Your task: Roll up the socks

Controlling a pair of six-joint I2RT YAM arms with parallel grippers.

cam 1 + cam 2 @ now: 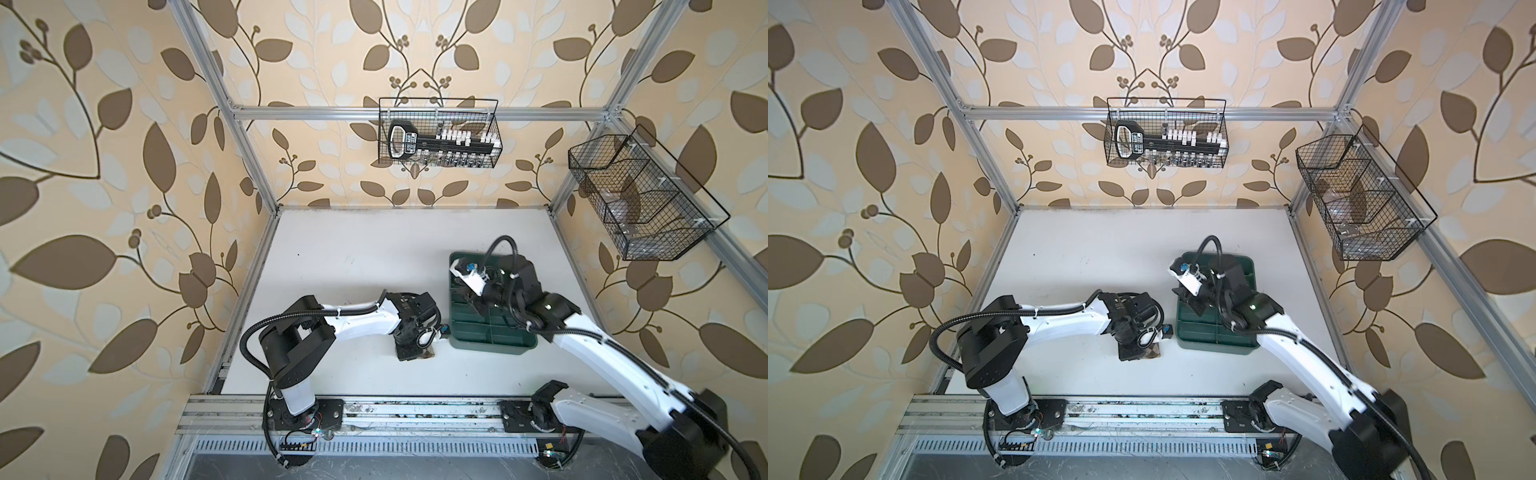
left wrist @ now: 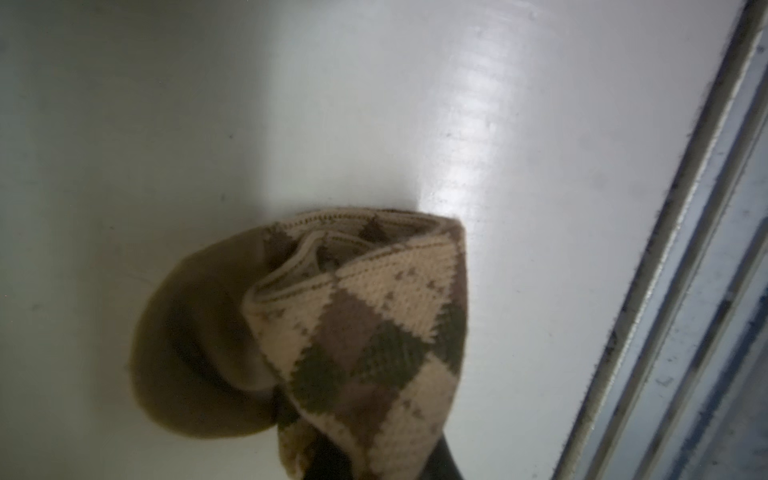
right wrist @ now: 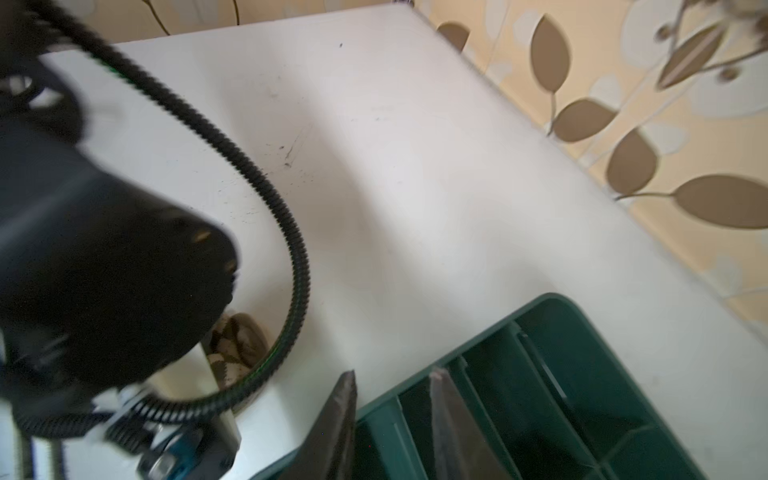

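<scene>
Tan sock (image 2: 365, 332) lies bunched on the surface (image 3: 415, 187), pinched by your left hand (image 1: 415, 351). In a top view, your right hand (image 3: 392, 374), narrowly apart and empty over the tray (image 3: 552, 303), has it at 7 o'clock.

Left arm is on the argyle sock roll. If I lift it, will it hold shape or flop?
Likely floppy: the argyle sock is soft knit, its coiled layers gaping loosely. The plain brown end bulging beside the roll may sag or unwind when lifted. Probably light; pushed on the smooth table, it would likely deform rather than roll.
</scene>
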